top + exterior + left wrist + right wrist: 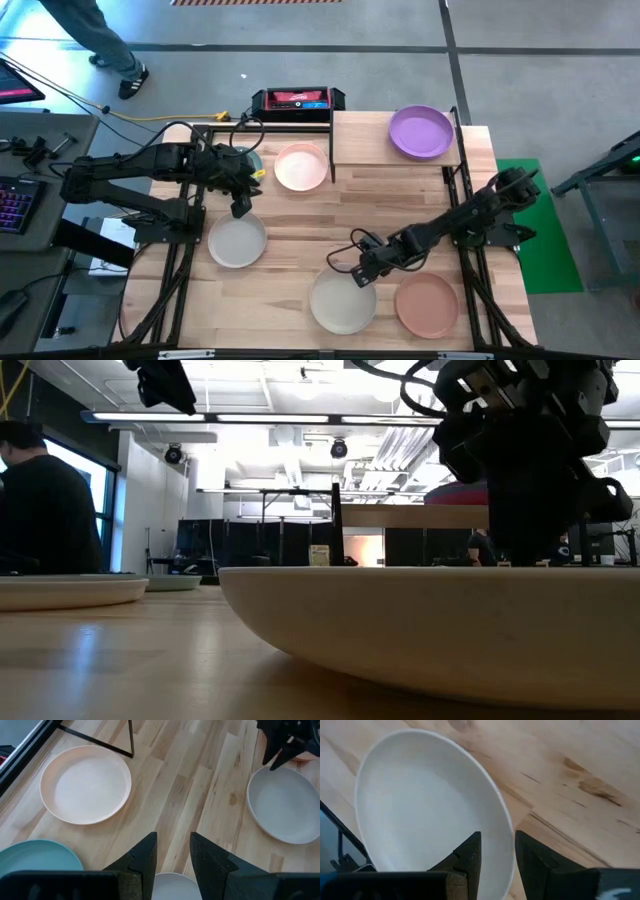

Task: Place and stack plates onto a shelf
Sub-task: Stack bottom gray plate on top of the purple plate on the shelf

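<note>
- Plates lie in several spots, and I place them all from the shelf, the small light-wood board on black posts at the far edge of the counter.
- The purple plate sits on the shelf board, at its right end.
- The pale pink plate rests on the counter just beside the shelf's left post.
- The teal plate lies farther left of the pink one, partly hidden under my left arm in the high view.
- The grey plate sits nearer the front than the pink plate, well apart from the shelf.
- The cream plate and the salmon-brown plate lie side by side at the front edge, opposite the shelf, the salmon-brown one on the right.
- My left jaws hang above the counter between the pink plate and the grey plate, fingers parted by a narrow gap with nothing between them.
- My right jaws are at the cream plate's far rim, the side toward the shelf.
- In the right wrist view that rim runs into the slim gap between my fingers, one inside the bowl and one outside.
- I cannot tell whether they are pressing on the rim or only straddling it.
</note>
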Robot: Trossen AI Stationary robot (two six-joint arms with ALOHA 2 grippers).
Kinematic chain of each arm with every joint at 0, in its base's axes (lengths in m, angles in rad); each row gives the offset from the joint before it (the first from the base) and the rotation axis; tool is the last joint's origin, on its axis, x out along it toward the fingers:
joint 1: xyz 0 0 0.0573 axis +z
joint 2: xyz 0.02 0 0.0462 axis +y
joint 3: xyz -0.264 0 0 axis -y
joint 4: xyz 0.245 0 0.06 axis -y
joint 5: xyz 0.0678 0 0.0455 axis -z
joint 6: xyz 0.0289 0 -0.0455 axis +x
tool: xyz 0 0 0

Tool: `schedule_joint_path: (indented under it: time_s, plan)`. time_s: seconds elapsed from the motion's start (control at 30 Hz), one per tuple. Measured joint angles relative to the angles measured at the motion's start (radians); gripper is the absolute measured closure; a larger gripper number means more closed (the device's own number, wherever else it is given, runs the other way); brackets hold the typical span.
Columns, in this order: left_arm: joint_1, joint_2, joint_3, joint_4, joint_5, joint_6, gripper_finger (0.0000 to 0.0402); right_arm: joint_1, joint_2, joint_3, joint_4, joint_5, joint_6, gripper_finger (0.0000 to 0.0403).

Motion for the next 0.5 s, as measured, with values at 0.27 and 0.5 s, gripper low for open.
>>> schedule_joint_path:
  time_s: [0.27, 0.5]
  plan:
    - [0.000, 0.000, 0.000, 0.000, 0.000, -0.002, 0.0296, 0.000, 0.050, 0.000, 0.020, -0.012, 0.005, 0.0305]
    - [0.000, 0.000, 0.000, 0.000, 0.000, -0.002, 0.0296, 0.000, 0.096, 0.000, 0.017, -0.060, 0.008, 0.0305]
